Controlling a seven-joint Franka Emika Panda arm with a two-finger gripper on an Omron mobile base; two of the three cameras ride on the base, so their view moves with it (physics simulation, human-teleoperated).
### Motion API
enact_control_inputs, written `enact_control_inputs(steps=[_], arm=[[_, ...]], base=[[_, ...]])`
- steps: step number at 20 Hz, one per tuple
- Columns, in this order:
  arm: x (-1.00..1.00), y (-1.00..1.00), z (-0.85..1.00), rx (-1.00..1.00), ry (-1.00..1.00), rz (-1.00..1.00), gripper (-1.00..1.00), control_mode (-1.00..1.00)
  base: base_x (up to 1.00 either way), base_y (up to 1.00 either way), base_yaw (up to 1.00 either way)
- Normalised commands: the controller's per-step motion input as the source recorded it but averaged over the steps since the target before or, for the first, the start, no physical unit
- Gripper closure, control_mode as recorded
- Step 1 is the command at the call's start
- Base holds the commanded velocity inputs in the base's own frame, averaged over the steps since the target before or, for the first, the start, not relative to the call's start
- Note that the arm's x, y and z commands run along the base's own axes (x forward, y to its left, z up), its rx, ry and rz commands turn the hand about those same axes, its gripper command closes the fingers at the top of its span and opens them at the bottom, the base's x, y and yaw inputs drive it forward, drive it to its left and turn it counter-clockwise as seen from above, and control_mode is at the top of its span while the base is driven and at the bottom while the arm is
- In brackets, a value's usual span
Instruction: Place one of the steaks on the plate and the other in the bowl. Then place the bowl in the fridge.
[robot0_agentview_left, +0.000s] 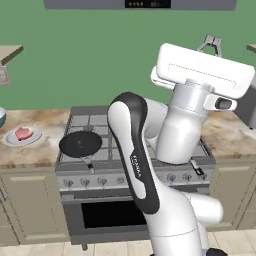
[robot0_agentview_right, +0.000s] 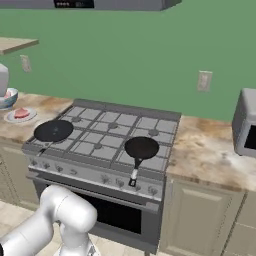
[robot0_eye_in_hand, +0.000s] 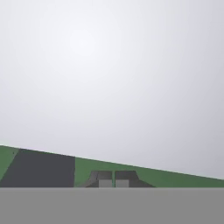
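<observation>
One steak (robot0_agentview_left: 22, 133) (robot0_agentview_right: 21, 113) lies pink on the small white plate (robot0_agentview_left: 11, 140) (robot0_agentview_right: 13, 118), on the counter left of the stove. Just behind it stands the blue-patterned bowl (robot0_agentview_left: 1, 118) (robot0_agentview_right: 7, 100), and a bit of pink shows inside it in the right base view. My gripper (robot0_agentview_left: 214, 43) (robot0_eye_in_hand: 113, 180) is raised high above the stove's right side and points up toward the wall and ceiling. Its fingertips are together, shut on nothing, far from plate and bowl. The fridge is out of view.
A black frying pan (robot0_agentview_left: 80, 143) (robot0_agentview_right: 53, 131) sits on the stove's front left burner, and a second pan (robot0_agentview_right: 141, 147) sits at the front right. A grey appliance (robot0_agentview_right: 247, 125) stands on the right counter. A range hood hangs overhead.
</observation>
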Motion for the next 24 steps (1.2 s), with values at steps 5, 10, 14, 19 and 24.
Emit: enact_control_inputs(steps=[5,10,14,19,24], arm=[[0.00,0.00,0.00,0.00,0.00,0.00,1.00,1.00],[0.00,0.00,0.00,0.00,0.00,0.00,1.00,1.00],[0.00,0.00,0.00,0.00,0.00,0.00,1.00,1.00],[0.00,0.00,0.00,0.00,0.00,0.00,1.00,1.00],[0.00,0.00,0.00,0.00,0.00,0.00,1.00,1.00]], base=[[0.08,1.00,-0.23],[-0.39,1.00,-0.04],[-0.26,1.00,0.00],[0.27,1.00,-0.01],[0.43,1.00,-0.08]])
